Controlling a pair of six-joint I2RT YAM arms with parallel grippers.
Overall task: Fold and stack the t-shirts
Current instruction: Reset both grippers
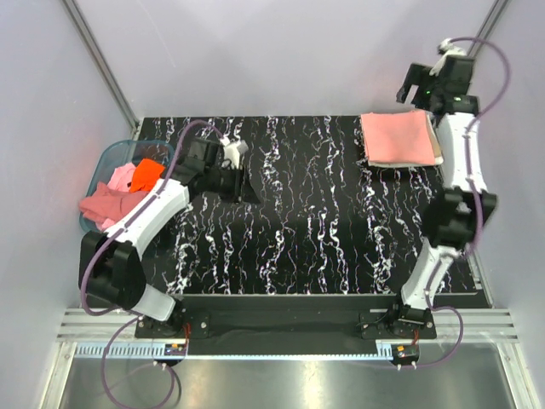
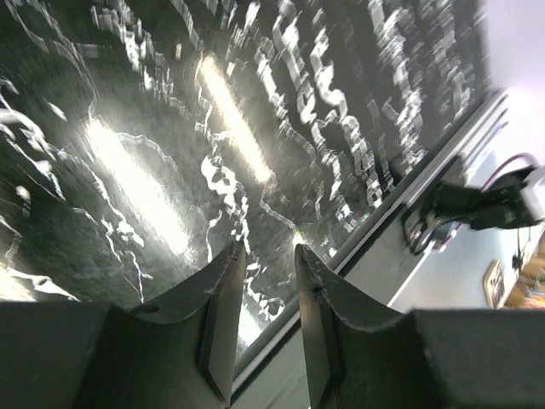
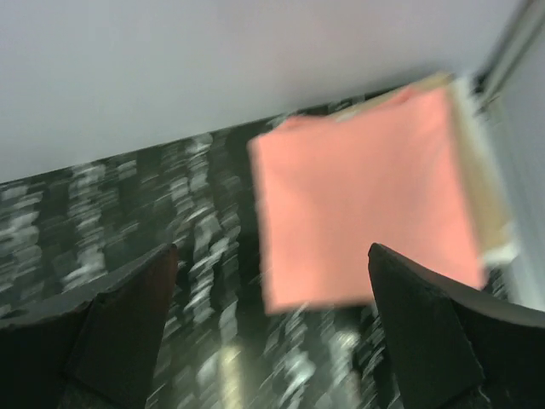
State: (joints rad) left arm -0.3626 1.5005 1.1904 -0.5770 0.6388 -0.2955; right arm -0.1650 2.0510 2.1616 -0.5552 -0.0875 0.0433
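Observation:
A folded salmon-pink t-shirt (image 1: 397, 138) lies on a folded tan t-shirt (image 1: 438, 146) at the table's far right; both show blurred in the right wrist view, the salmon-pink t-shirt (image 3: 362, 213) over the tan t-shirt (image 3: 477, 192). My right gripper (image 1: 413, 92) hovers above and behind this stack, wide open and empty (image 3: 272, 247). Unfolded orange (image 1: 147, 173), light pink (image 1: 122, 178) and dusty rose (image 1: 104, 207) t-shirts are heaped in the basket at the left. My left gripper (image 1: 247, 183) is over the bare table right of the basket, its jaws a narrow gap apart and empty (image 2: 266, 249).
The translucent teal basket (image 1: 104, 162) stands at the table's left edge, with the dusty rose shirt hanging over its left rim. The black marbled table (image 1: 324, 221) ends at a metal rail (image 1: 281, 328) by the arm bases. Grey walls close in on three sides.

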